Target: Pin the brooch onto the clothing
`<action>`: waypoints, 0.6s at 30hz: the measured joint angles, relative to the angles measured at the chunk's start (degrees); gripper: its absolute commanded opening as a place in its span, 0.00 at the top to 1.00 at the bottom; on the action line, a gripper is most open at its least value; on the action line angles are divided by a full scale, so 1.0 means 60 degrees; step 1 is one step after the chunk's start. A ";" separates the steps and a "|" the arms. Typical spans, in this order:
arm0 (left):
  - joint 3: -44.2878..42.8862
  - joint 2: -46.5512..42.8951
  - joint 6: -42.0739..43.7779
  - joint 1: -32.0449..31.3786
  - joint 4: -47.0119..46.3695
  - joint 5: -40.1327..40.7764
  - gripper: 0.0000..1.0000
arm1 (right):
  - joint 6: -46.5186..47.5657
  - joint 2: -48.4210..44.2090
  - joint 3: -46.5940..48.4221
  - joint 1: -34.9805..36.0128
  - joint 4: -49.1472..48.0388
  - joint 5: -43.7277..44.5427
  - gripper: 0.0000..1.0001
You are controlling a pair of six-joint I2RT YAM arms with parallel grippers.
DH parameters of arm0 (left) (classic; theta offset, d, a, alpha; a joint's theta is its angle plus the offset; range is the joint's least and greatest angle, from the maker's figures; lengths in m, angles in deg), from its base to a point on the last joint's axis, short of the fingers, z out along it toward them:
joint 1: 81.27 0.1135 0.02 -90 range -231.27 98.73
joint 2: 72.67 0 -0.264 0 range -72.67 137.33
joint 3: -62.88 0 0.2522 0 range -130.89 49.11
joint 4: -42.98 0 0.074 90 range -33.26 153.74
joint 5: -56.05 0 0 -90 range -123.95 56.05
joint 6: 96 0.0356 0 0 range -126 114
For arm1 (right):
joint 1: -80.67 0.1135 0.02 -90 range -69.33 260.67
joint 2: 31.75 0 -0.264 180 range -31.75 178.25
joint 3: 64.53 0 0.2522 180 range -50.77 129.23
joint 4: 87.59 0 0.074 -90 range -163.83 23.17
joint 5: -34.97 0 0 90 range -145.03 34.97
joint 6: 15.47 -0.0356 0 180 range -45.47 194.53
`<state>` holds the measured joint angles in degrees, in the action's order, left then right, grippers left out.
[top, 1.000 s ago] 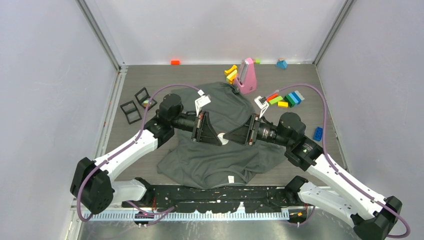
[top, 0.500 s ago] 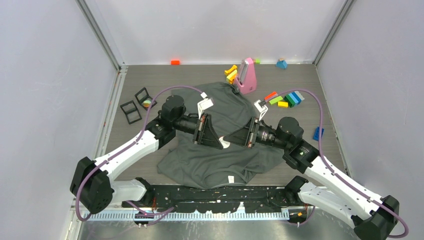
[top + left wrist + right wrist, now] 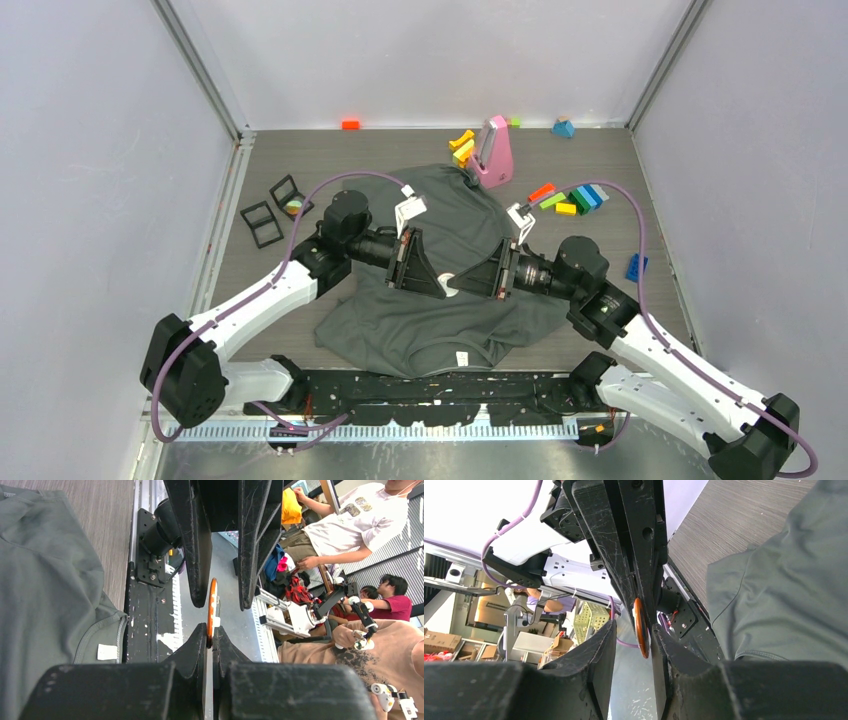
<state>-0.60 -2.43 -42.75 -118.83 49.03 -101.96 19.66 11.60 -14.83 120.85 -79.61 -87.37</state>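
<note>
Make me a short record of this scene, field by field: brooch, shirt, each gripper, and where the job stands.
brooch: flat disc with an orange rim, seen edge-on, held in the air over the shirt
clothing: dark grey T-shirt, lying rumpled beneath both grippers
left gripper: shut on the brooch
right gripper: open, a finger on each side of the brooch
stage: brooch not yet on the fabric

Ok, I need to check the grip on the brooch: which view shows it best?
Left wrist: the brooch stands edge-on, its lower end pinched by the left tool. Right wrist shows its orange edge too. The top view gives only a small pale spot.
</note>
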 measured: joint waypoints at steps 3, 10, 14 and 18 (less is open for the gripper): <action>0.0000 0.0000 0.0004 0.0000 0.0051 0.0000 1.00 | 0.0000 -0.0073 -0.0113 -0.0004 0.0029 -0.0025 0.64; -0.0058 0.0000 0.0219 0.0000 0.0350 0.0007 1.00 | 0.0018 -0.0382 -0.0222 0.0000 0.0248 0.0073 0.71; -0.0178 -0.0004 0.0404 0.0000 0.0539 0.0011 1.00 | 0.0015 -0.0503 -0.0335 0.0000 0.0251 0.0277 0.72; -0.0200 -0.0004 0.0499 0.0000 0.0703 0.0011 1.00 | 0.0015 -0.0452 -0.0342 0.0000 0.0248 0.0346 0.72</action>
<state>-1.80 -2.45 -39.76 -118.83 53.25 -101.89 19.75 8.89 -16.88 120.85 -78.12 -85.30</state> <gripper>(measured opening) 0.030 0.281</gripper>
